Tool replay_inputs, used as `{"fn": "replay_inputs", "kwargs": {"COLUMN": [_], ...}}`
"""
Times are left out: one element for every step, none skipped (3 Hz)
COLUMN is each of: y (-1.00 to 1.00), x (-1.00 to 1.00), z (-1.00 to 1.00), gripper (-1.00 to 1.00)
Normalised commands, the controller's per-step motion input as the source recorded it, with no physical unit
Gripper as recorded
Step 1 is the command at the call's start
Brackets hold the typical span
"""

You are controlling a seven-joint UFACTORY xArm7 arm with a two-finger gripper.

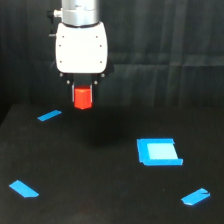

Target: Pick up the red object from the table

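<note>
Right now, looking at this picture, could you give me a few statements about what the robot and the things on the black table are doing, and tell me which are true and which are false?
1. The red object is lying on the table. False: it sits between the gripper fingers, lifted above the surface.
2. A blue square piece lies on the table toward the exterior view's right. True.
3. The gripper hangs directly over the blue square piece. False: it is well toward the exterior view's left of it.
4. Three blue tape strips show on the table: one near the gripper, one at lower left, one at lower right. True.
5. The gripper is empty. False: it holds the red object.
</note>
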Motion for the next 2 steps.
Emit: {"fn": "replay_inputs", "kwargs": {"y": [0.08,0.08], "x": [0.07,0.0], "z": [-0.01,-0.01], "gripper": [-0.96,-1.0]}}
